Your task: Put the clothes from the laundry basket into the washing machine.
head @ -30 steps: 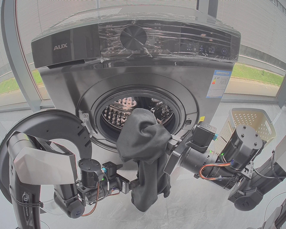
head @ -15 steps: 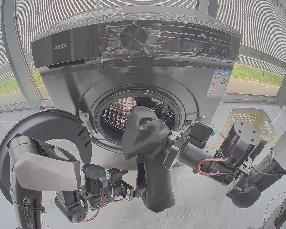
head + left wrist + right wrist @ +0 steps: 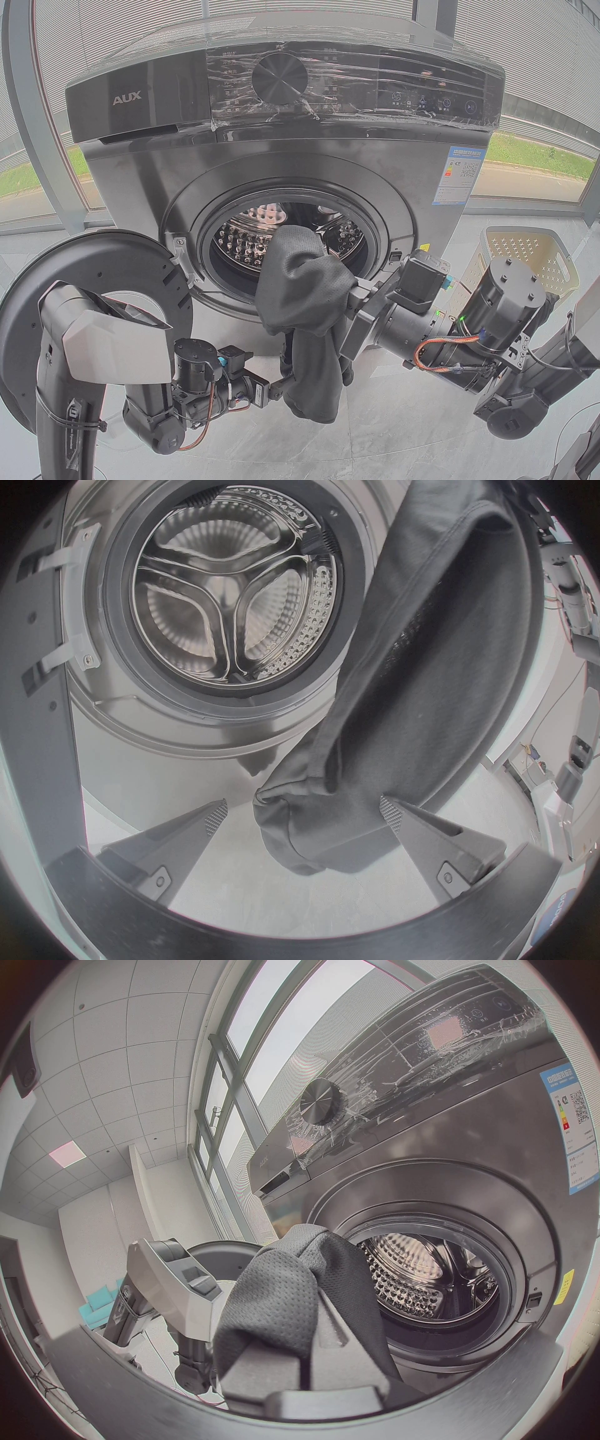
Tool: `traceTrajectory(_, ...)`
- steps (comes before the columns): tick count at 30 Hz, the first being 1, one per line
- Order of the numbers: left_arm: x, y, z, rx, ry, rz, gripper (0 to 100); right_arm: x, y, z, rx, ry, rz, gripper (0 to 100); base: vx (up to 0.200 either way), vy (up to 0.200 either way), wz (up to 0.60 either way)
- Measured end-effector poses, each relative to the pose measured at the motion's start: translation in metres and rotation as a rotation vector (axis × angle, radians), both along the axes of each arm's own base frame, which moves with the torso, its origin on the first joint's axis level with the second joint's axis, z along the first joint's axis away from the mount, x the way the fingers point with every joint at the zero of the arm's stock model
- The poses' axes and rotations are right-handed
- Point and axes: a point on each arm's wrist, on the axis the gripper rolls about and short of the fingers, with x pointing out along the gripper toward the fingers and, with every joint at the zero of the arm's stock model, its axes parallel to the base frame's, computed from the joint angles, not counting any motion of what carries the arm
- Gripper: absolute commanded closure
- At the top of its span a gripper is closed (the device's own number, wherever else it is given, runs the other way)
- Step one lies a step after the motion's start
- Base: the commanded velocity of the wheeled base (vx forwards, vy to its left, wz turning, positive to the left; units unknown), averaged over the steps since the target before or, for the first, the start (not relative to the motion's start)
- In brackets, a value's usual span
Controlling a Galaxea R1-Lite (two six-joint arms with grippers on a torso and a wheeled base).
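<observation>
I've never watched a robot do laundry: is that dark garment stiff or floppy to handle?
Probably floppy: the dark garment drapes over the right hand and sags in folds. Likely light, since one hand carries it. Its loose tail may trail outside the drum.

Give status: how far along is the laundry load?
Done: door open; drum holds no clothes yet. In hand: right hand grips the dark garment at the opening, tail hanging between the fingers of the open left hand. Left: push it in. Visible part of the basket looks empty.
</observation>
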Motion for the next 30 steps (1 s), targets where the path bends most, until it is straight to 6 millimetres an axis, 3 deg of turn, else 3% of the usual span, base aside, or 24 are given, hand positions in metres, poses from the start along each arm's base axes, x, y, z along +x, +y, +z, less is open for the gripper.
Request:
traceTrajectory(5, 0.015, -0.003, -0.008, -0.013, -0.019, 0.015, 0, -0.001, -0.001, 0.000, 0.000, 0.000, 0.002, 100, 0.000, 0.000, 0.00)
traceTrajectory(23, 0.041, -0.005, -0.020, -0.034, -0.058, 0.051, 0, -0.007, 0.000, -0.003, -0.009, 0.007, 0.017, 100, 0.000, 0.000, 0.00)
traceTrajectory(30, 0.037, -0.004, -0.023, -0.025, -0.040, 0.041, 0, -0.006, -0.002, -0.004, -0.012, 0.009, 0.010, 100, 0.000, 0.000, 0.00)
